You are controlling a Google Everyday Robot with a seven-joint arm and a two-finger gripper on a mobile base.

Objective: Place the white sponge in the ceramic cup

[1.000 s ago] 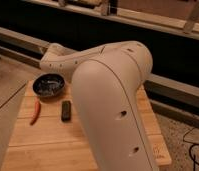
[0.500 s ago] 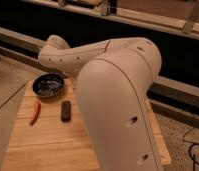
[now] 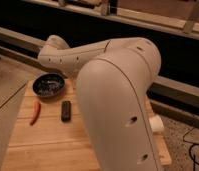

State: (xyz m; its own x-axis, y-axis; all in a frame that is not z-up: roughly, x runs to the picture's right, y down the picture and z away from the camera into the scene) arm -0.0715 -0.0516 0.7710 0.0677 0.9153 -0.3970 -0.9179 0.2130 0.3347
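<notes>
My arm (image 3: 113,95) fills the middle of the camera view, and its far link (image 3: 58,52) reaches left above the wooden table (image 3: 48,145). The gripper does not show; it is hidden behind the arm or out of frame. A small white thing (image 3: 156,124) peeks out from behind the arm at the table's right side. I cannot tell whether it is the white sponge or the ceramic cup. Nothing else that could be either of them is visible.
A dark bowl (image 3: 48,84) sits at the table's back left. A red chili pepper (image 3: 35,113) and a small black bar (image 3: 66,110) lie in front of it. A dark wall with rails runs behind the table.
The arm has shifted. The far link sits a little higher. The white thing at the right now shows.
</notes>
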